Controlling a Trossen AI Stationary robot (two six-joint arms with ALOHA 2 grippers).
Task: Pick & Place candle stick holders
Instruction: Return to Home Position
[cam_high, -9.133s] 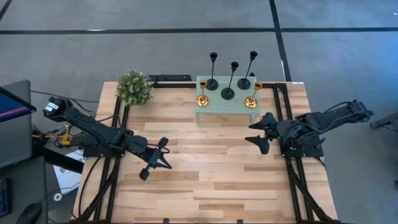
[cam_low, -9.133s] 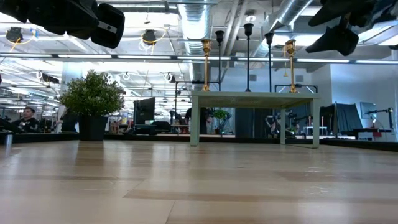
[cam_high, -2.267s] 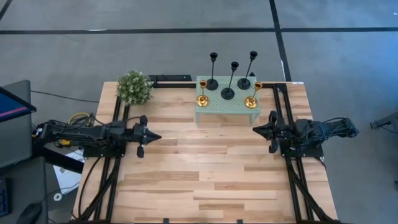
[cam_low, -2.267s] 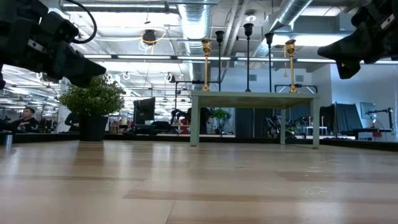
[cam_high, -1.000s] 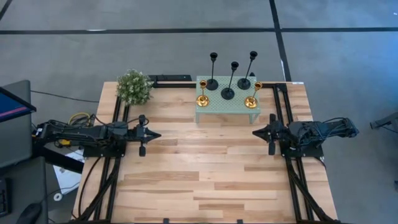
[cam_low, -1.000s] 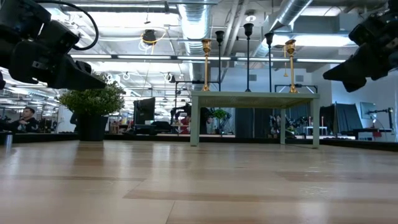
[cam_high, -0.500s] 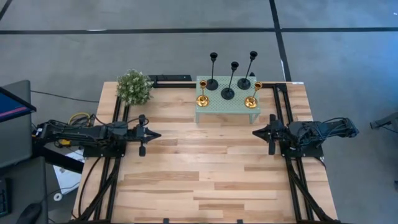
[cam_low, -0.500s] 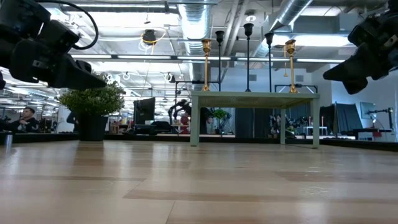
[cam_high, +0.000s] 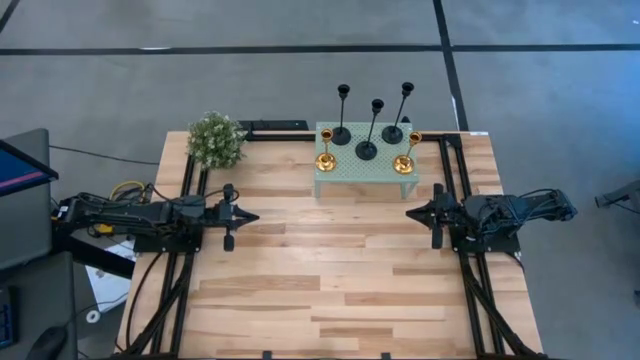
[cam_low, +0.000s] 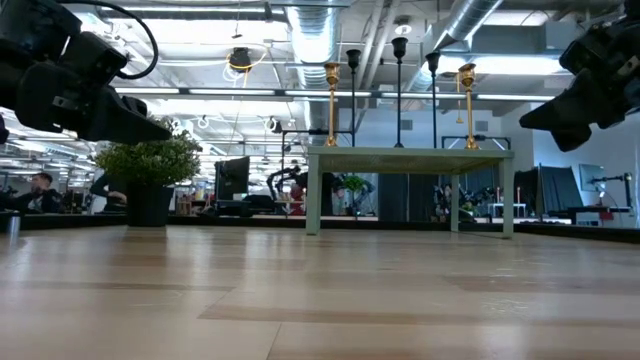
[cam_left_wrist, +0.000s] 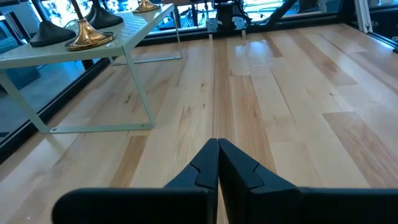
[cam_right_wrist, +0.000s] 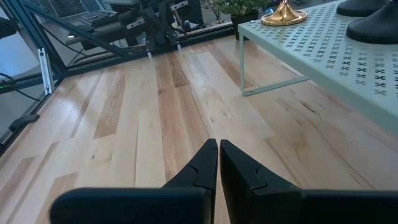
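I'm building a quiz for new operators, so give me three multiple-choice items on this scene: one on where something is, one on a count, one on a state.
1. Where do the candle stick holders stand?
A. On the bare wooden table
B. On the pale green mesh stand
C. On the floor

2. How many gold holders are there?
A. Two
B. Three
C. Five

3. How is the left tool?
A. Wide open
B. Shut on a gold holder
C. Shut, holding nothing

Answers:
1 B: the high view shows all five on the stand's top.
2 A: only two are gold, one near each end of the stand.
3 C: in the left wrist view its fingers press together with nothing between them.
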